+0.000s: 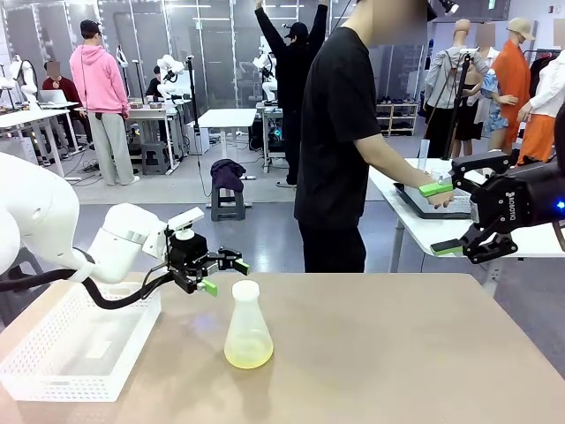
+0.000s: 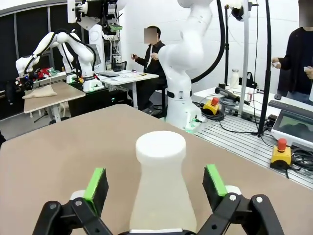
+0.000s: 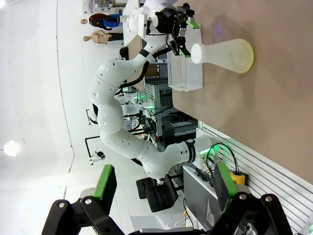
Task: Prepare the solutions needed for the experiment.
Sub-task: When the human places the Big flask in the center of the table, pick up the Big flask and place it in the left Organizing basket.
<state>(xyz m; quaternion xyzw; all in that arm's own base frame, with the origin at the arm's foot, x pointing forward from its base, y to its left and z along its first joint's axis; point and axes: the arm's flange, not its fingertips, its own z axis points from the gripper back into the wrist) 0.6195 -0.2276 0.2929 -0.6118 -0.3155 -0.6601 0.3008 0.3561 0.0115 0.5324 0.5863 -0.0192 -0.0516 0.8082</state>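
Observation:
An Erlenmeyer flask (image 1: 247, 322) of translucent plastic stands upright in the middle of the table. A shallow layer of pale yellow solution (image 1: 248, 355) lies in its bottom. My left gripper (image 1: 225, 276) is open just left of the flask's neck, level with its rim. In the left wrist view the flask (image 2: 160, 166) stands between the spread green pads (image 2: 95, 188) without touching them. My right gripper (image 1: 441, 217) hangs open and empty, raised off the table's right edge. From the right wrist the flask (image 3: 222, 53) and the solution (image 3: 248, 56) are far off.
A white perforated basket (image 1: 53, 371) sits at the table's near left corner, under my left arm. A person in a black shirt (image 1: 340, 132) stands beyond the far edge, hands at a laptop on a side table (image 1: 415, 225) to the right.

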